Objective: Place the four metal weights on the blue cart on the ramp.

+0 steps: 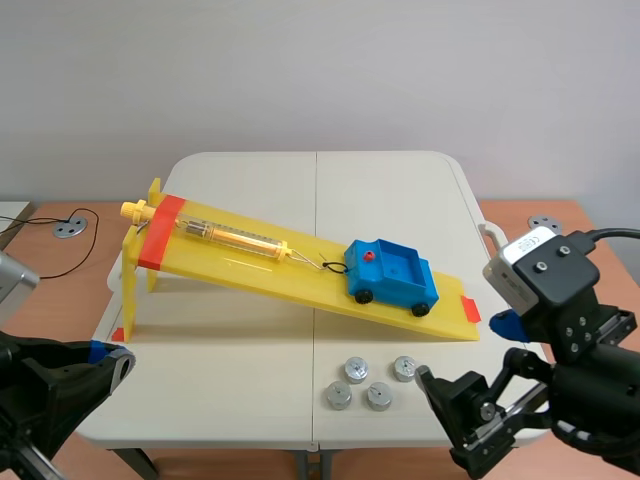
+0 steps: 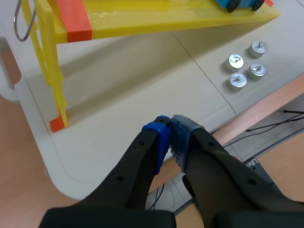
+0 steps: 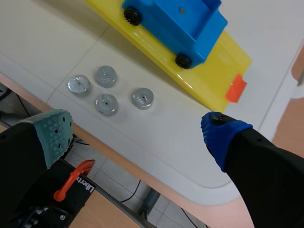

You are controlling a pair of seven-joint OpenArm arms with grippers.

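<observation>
Four small round metal weights (image 1: pixel 366 383) lie in a cluster on the white table, just in front of the low end of the yellow ramp (image 1: pixel 250 268). The blue cart (image 1: pixel 390 275) rests low on the ramp with its bed empty, hooked to a spring scale (image 1: pixel 235 237). My right gripper (image 3: pixel 137 130) hangs open over the table's front edge, with the weights (image 3: pixel 106 90) ahead of it and the cart (image 3: pixel 175 23) beyond. At the table's front left corner my left gripper (image 2: pixel 170 126) is shut on nothing; the weights (image 2: pixel 246 65) lie far off to its side.
The ramp's tall support (image 1: pixel 135 270) stands at the left with an orange-red band (image 1: pixel 160 232). A small orange stop (image 3: pixel 236 89) marks the ramp's low end. A cable with a metal disc (image 1: pixel 68 228) lies on the wooden surface to the left of the table.
</observation>
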